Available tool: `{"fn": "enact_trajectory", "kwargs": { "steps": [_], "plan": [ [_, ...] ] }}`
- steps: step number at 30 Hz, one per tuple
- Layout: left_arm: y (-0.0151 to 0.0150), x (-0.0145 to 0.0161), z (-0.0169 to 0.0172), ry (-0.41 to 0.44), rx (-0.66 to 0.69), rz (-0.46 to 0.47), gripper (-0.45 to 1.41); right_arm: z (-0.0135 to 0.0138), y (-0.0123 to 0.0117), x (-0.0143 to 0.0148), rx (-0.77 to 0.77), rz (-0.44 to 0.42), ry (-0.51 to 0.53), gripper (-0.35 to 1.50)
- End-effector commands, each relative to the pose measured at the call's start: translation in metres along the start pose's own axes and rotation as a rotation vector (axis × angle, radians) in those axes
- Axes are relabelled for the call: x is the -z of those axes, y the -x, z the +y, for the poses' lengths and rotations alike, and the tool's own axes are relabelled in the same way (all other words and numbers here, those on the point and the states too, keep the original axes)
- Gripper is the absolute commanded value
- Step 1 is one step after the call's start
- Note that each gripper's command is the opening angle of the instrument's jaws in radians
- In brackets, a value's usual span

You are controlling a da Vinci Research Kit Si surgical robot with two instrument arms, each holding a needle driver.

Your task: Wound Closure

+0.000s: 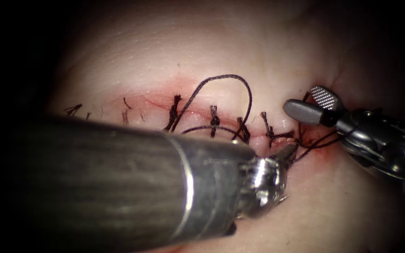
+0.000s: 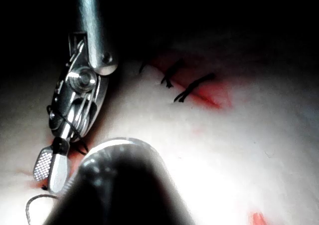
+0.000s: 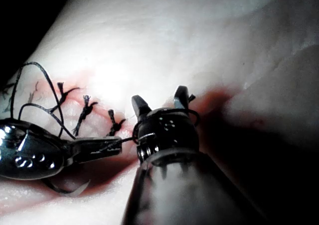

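Observation:
The tissue [image 1: 221, 42] has a cut [image 1: 198, 115] running across it, held by several knotted stitches [image 1: 214, 118] with short cut ends. My left tool [image 1: 290, 152] lies low over the cut's right end, its jaws shut on the dark thread [image 1: 226, 76]. That thread arcs in a tall loop over the stitches. My right tool [image 1: 312, 104] stands at the right end of the cut with its jaws open and holds nothing. Strands of thread [image 1: 322, 139] run from the left tool's tip and wrap round the right tool's wrist, as the right wrist view shows with the thread [image 3: 192, 116] round the right tool [image 3: 159, 101].
Red fluid [image 1: 165, 96] stains the tissue along the cut. The left tool's thick shaft [image 1: 118, 182] covers the near left tissue. Short stitch ends [image 1: 73, 110] stick up at the far left. In the left wrist view the right tool [image 2: 51, 167] lies beside two stitches [image 2: 192, 88].

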Motion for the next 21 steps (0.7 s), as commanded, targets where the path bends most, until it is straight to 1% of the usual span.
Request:
{"fn": "enact_trajectory", "kwargs": {
  "steps": [1, 4, 5, 9, 11, 13, 16, 17, 18, 19, 21],
  "plan": [
    [-0.0003, -0.0007, -0.0002, -0.001, 0.0, 0.0, -0.45, 0.0002, 0.0002, -0.0013, -0.015, -0.006, 0.003, 0.89],
    [-0.0003, -0.0008, -0.0002, -0.001, 0.001, 0.0, -0.45, 0.0007, 0.0005, -0.0016, -0.022, -0.011, 0.012, 0.91],
    [-0.0003, -0.0008, -0.0002, -0.001, 0.001, -0.001, -0.45, 0.0012, 0.0009, -0.002, -0.028, -0.014, 0.023, 0.96],
    [-0.0003, -0.0008, -0.0003, -0.001, 0.002, 0.0, -0.45, 0.0019, 0.0018, -0.0028, -0.037, -0.031, 0.023, 1.05],
    [-0.0003, -0.0008, -0.0004, 0.0, 0.002, 0.0, -0.45, 0.0018, 0.002, -0.0031, -0.043, -0.034, 0.012, 1.05],
    [-0.0004, -0.0008, -0.0004, 0.0, 0.002, 0.0, -0.45, 0.0015, 0.002, -0.0033, -0.049, -0.038, 0.0, 0.98],
    [-0.0003, -0.0008, -0.0004, 0.003, 0.008, -0.001, -0.45, 0.0012, 0.0018, -0.0035, -0.053, -0.038, 0.004, 0.67],
    [-0.0003, -0.0008, -0.0004, 0.003, 0.008, -0.001, -0.45, 0.001, 0.0017, -0.0035, -0.055, -0.038, 0.005, 0.05],
    [-0.0002, -0.0007, -0.0005, 0.004, 0.008, 0.0, -0.45, 0.001, 0.0017, -0.0035, -0.056, -0.039, 0.003, -0.32],
    [-0.0001, -0.0007, -0.0005, 0.004, 0.007, 0.0, -0.45, 0.001, 0.0017, -0.0035, -0.056, -0.041, 0.011, -0.35],
    [0.0002, -0.0007, -0.0007, 0.006, 0.007, 0.002, -0.45, 0.0011, 0.0017, -0.0033, -0.057, -0.035, 0.046, -0.35]
  ]
}}
